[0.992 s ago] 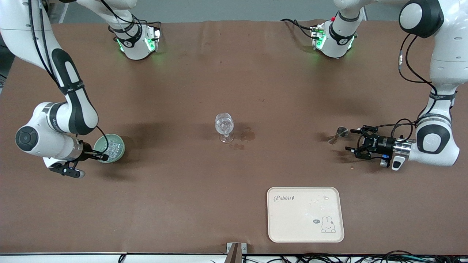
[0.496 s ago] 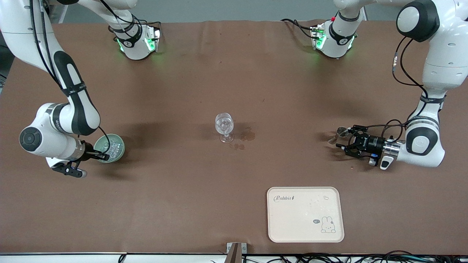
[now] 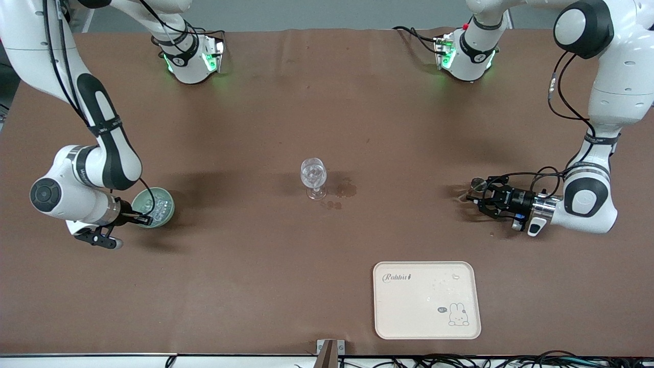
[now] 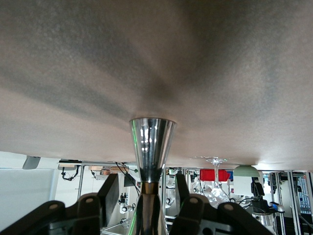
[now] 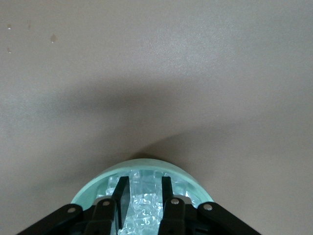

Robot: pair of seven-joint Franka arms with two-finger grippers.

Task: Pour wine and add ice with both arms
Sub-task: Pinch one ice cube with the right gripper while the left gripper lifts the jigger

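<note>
Ice [image 3: 157,206] sits in a small pale-green bowl [image 3: 166,200] on the brown table [image 3: 286,117], toward the right arm's end, about level w/ the wine glass. In the right wrist view the ice [image 5: 142,205] shows as clear lumps filling the bowl [image 5: 93,188].

Right gripper [image 3: 142,219] is at the bowl's rim. In its wrist view the two fingers [image 5: 121,193] stand apart, tips dipped in among the ice, nothing clamped between them. Right gripper [image 5: 143,188] jaws: released.

Wine glass [image 3: 313,176] stands upright mid-table, well apart from both grippers, w/ clear bits in its cup. A few dark wet stains [image 3: 346,190] lie on the table just beside its foot.

Left gripper [image 3: 472,197] is low, toward the left arm's end, at a small shiny metal cup [image 3: 478,184]. In the left wrist view the metal cup [image 4: 151,147] has a narrow stem running down between the fingers [image 4: 188,208], which flank it w/ gaps on both sides. Jaws released, not clenched on it.

A cream tray [image 3: 403,312] w/ a rabbit drawing lies nearer the front camera than the wine glass, toward the left arm's end.
</note>
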